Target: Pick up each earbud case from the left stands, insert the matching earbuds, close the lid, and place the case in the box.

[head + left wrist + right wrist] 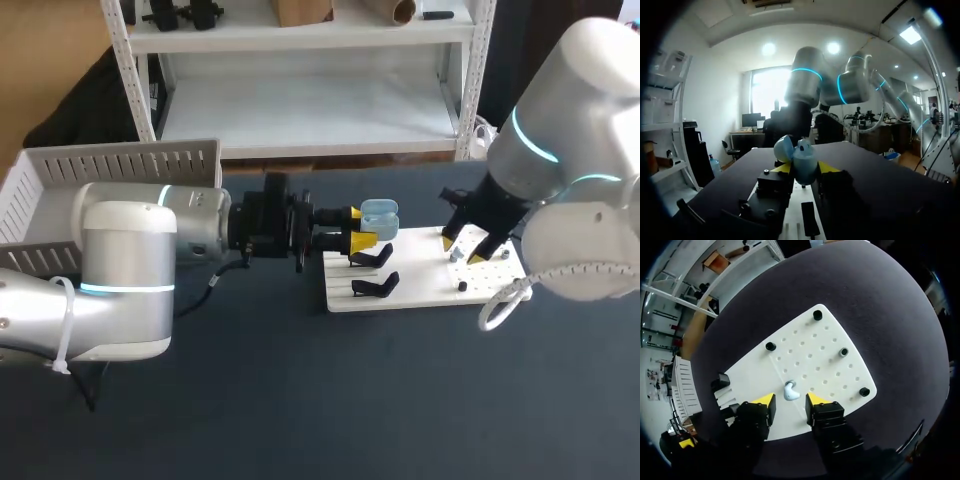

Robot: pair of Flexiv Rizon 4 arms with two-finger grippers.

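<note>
We're in a robotics lab here: my left arm (125, 270) and right arm (560, 130), silver with glowing blue rings, lean over a dark tabletop (300, 400) carrying a white peg-hole fixture board (420, 285) and a slatted box (130, 160).

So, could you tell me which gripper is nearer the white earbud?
Right: the right gripper hangs just above the earbud; the left gripper is away by the stands, holding the case.

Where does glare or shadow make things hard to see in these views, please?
Left wrist view: strong backlight leaves the left hand a dark outline around the pale blue case. Right wrist view: even light; the white earbud stands out only faintly from the white board, between the right hand's open fingers. Head view: the right arm's shell is brightly lit.
</note>
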